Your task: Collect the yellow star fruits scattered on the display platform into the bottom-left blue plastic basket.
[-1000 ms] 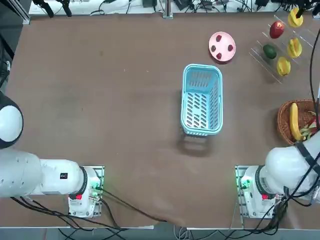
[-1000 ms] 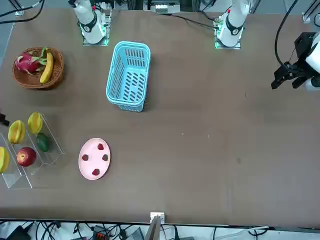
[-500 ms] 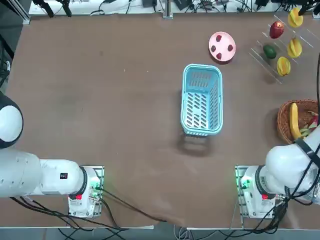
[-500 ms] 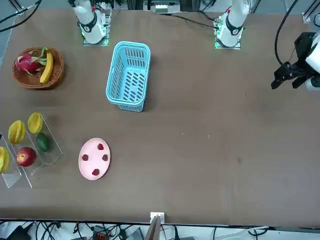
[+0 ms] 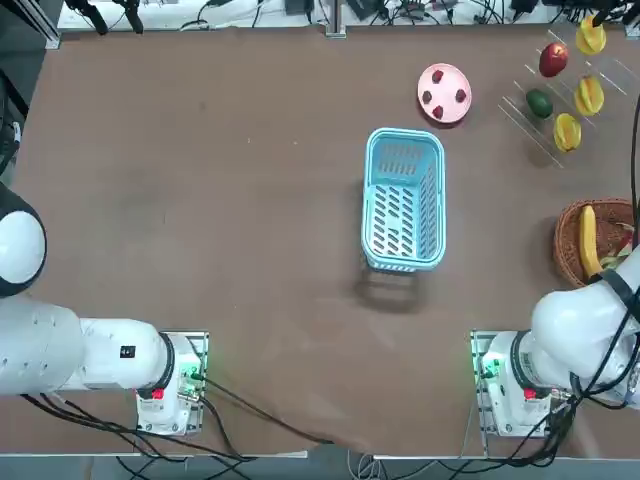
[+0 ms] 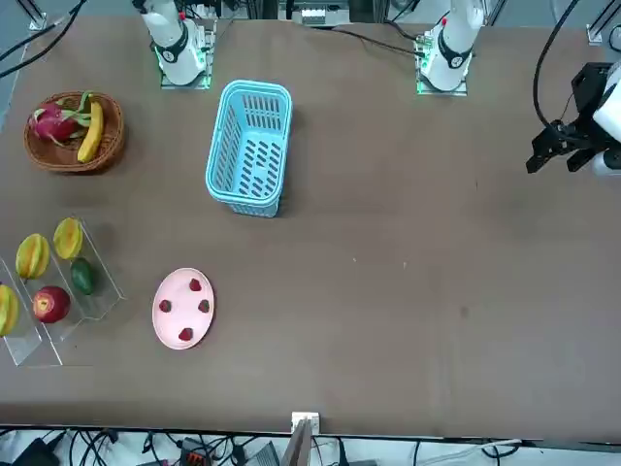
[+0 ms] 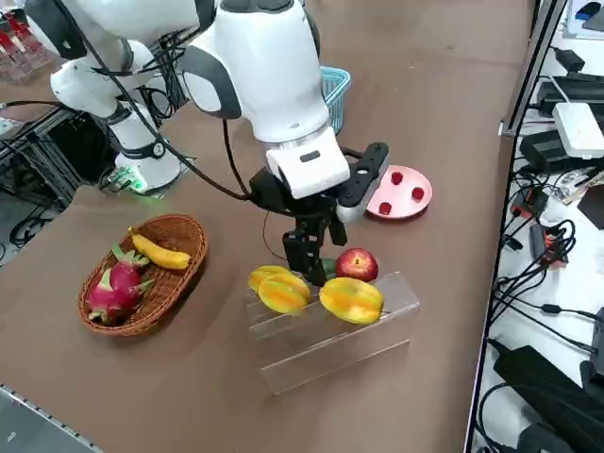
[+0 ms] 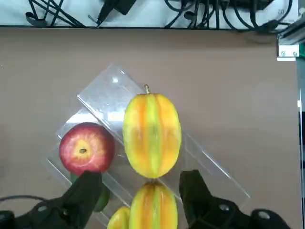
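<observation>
Three yellow star fruits lie on the clear display platform (image 7: pixel 330 342): one (image 8: pixel 152 135) beside the red apple (image 8: pixel 86 148), a second (image 8: pixel 153 210) and a third (image 8: pixel 119 220). In the right side view they show as star fruit (image 7: pixel 351 299), star fruit (image 7: pixel 285 293) and star fruit (image 7: pixel 267 276). My right gripper (image 8: pixel 141 187) hangs open well above the platform, its fingers (image 8: pixel 88 188) to either side of the second fruit and apart from it. The gripper (image 7: pixel 307 257) holds nothing. The blue plastic basket (image 5: pixel 404 198) stands at mid-table, with nothing in it.
A pink plate (image 5: pixel 444 93) with small red fruits lies between the basket and the platform. A green fruit (image 5: pixel 540 102) sits on the platform near the apple. A wicker basket (image 7: pixel 142 274) with a banana and a dragon fruit stands near my right arm's base.
A dark part of my right arm at the edge beside the platform has slipped out of the front view. The fruits and the basket have not moved.
</observation>
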Available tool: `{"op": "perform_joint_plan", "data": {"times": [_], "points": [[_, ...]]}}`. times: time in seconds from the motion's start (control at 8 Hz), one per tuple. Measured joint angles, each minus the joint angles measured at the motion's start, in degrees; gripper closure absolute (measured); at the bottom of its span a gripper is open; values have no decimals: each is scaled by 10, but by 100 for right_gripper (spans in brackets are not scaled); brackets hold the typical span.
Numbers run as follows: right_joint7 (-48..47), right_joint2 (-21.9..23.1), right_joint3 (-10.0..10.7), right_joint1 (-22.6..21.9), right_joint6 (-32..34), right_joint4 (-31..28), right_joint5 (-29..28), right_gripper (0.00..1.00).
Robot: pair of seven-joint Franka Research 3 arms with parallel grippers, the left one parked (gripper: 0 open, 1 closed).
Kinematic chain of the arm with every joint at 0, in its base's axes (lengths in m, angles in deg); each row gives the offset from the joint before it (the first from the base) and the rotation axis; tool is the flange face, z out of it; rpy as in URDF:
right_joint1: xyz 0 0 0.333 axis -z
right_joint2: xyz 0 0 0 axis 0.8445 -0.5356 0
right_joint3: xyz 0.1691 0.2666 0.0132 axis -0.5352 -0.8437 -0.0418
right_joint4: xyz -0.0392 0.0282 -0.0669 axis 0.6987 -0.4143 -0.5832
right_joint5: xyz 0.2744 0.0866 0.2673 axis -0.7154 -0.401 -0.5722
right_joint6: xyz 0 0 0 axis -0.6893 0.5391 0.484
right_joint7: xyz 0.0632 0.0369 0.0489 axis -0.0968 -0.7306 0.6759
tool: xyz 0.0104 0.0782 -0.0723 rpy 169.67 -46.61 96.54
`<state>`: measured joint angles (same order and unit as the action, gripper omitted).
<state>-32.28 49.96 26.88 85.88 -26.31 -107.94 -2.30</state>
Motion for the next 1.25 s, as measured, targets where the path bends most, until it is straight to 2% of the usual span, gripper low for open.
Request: {"op": "perform_joint_plan", "data": {"times": [0.88,1.12,1.25], "points": [[21,-66,0,8,-36,39,0,1],[21,-69,-1,7,-41,40,-1,6],[21,-69,-2,7,-42,40,-1,14]]}}
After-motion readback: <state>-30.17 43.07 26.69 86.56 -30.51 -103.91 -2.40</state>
